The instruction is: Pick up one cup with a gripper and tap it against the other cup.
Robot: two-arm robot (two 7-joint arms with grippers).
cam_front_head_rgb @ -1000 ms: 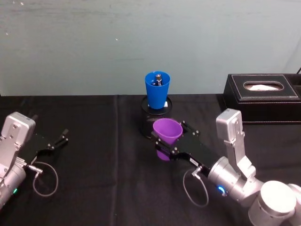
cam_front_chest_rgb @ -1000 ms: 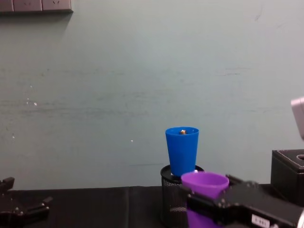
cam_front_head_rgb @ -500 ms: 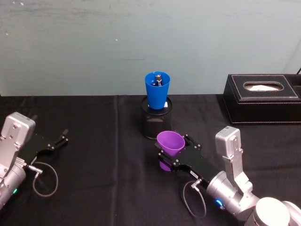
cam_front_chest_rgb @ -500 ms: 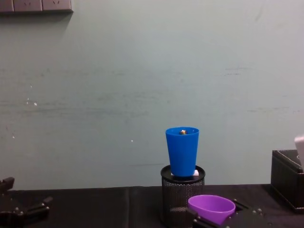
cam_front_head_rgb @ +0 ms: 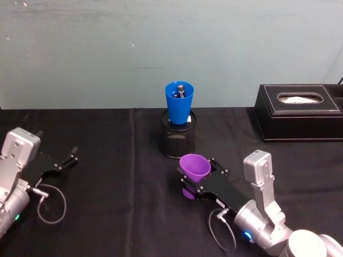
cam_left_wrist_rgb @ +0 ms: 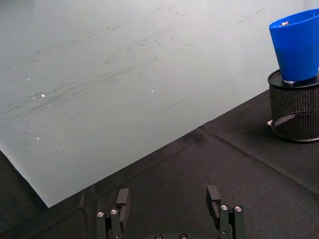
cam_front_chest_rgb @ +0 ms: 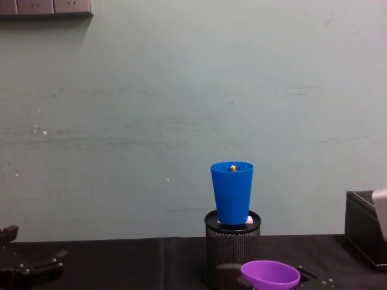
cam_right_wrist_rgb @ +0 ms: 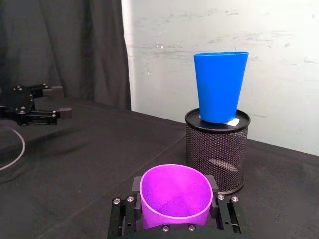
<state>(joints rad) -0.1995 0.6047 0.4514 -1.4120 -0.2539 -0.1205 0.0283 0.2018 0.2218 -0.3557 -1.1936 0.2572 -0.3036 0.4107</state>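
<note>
Pickup done — right gripper (cam_front_head_rgb: 194, 181) clamps the purple cup (cam_front_head_rgb: 194, 166), near the blue cup (cam_front_head_rgb: 179, 103) atop the mesh pen holder (cam_front_head_rgb: 177, 140); tap done. Left gripper (cam_front_head_rgb: 69, 158) idle, fingers open.

The head camera looked down and forward over the black bench (cam_front_head_rgb: 118, 176) toward the pale wall, taking in both arms at the lower corners. The chest camera sat low, level with the bench edge, facing that wall straight on, so the blue cup (cam_front_chest_rgb: 232, 192) on its mesh holder (cam_front_chest_rgb: 232, 248) stood side-on at mid-frame. The left wrist camera looked past its own pincer (cam_left_wrist_rgb: 170, 214) across the bench, with the blue cup far off at the edge. The right wrist camera sat close behind the purple cup (cam_right_wrist_rgb: 175, 195), facing the blue cup nearby. All four views shared the blue cup and holder.
</note>
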